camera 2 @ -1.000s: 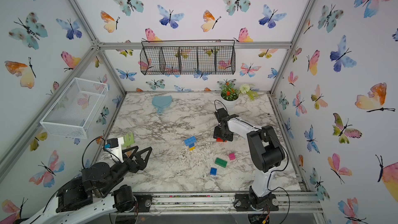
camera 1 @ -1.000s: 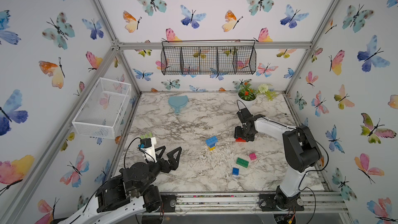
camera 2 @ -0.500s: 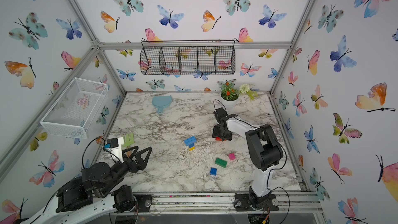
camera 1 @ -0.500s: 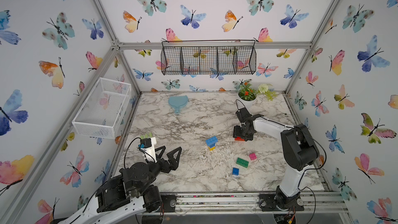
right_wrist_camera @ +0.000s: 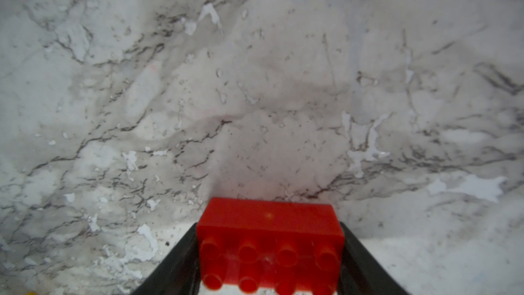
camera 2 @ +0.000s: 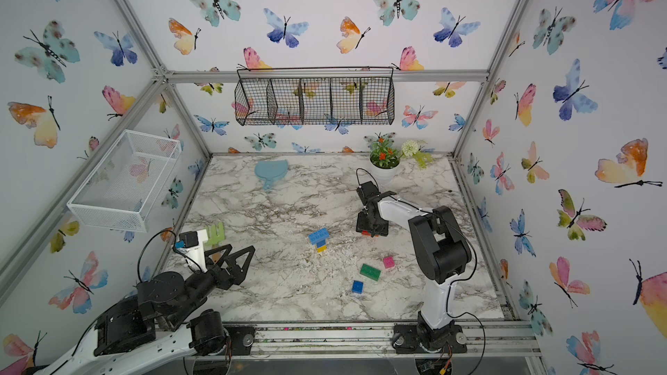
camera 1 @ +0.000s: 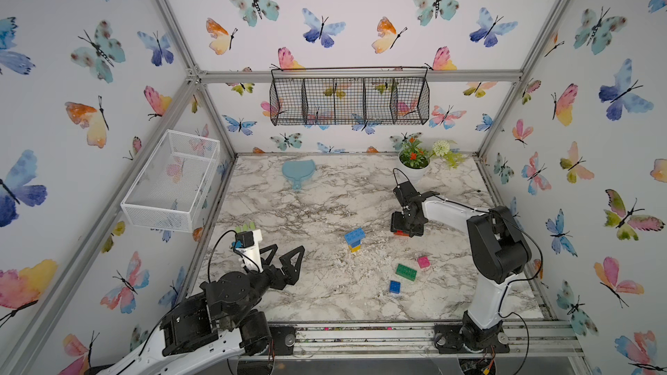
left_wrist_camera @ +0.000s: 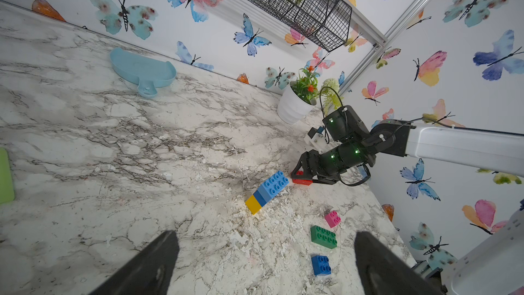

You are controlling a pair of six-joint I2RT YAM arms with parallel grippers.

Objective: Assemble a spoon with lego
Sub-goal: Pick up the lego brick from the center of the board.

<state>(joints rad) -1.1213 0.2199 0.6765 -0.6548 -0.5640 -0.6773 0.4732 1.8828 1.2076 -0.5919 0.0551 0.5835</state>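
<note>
My right gripper [right_wrist_camera: 269, 226] is shut on a long red lego brick [right_wrist_camera: 269, 239], one finger against each end, low over the marble table [camera 1: 325, 203]. In both top views the right gripper [camera 1: 407, 227] [camera 2: 371, 229] covers most of the red brick [camera 1: 400, 233]. A joined piece of light-blue, blue and yellow bricks [camera 1: 354, 239] [left_wrist_camera: 268, 191] lies mid-table. Nearer the front lie a green brick [camera 1: 406, 272], a pink brick [camera 1: 423, 262] and a blue brick [camera 1: 395, 287]. My left gripper [camera 1: 287, 248] [left_wrist_camera: 265, 235] hangs open and empty at the front left.
A pale-teal paddle [camera 1: 298, 171] lies at the back. A white plant pot [camera 1: 414, 171] stands at the back right, close behind the right arm. A pale green pronged utensil [camera 2: 215, 234] lies by the left arm. A black wire basket [camera 1: 349, 101] and a white basket [camera 1: 173, 182] hang on the walls.
The right arm's elbow has shifted slightly while its gripper stays at the red brick. The left arm and the other bricks have not moved.
</note>
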